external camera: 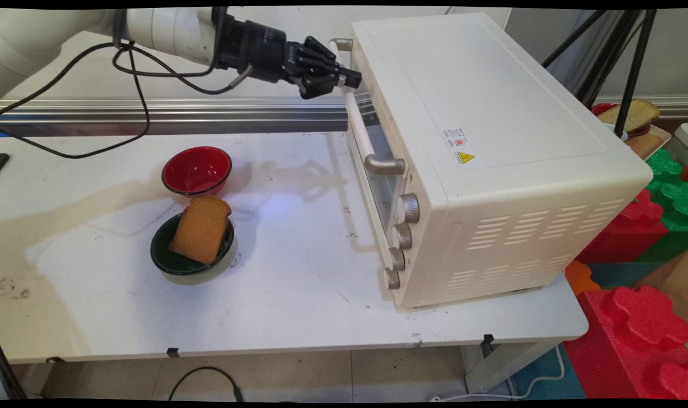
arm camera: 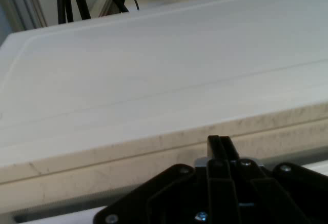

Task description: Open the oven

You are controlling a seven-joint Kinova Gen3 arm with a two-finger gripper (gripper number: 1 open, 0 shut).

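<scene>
The black two-finger claw (external camera: 344,78) reaches level, fingers pressed together, tips against the upper door edge of the cream metal toaster oven (external camera: 491,141), just above its white bar handle (external camera: 360,127); it appears to grip nothing. Steady, square contact there matters, since a slanted push would slide off.

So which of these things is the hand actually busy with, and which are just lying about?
Busy with: the hand, shut and empty at the door handle of the white toaster oven.

Lying about: red bowl; dark green bowl holding a bread slice; foam blocks beside the table.
</scene>
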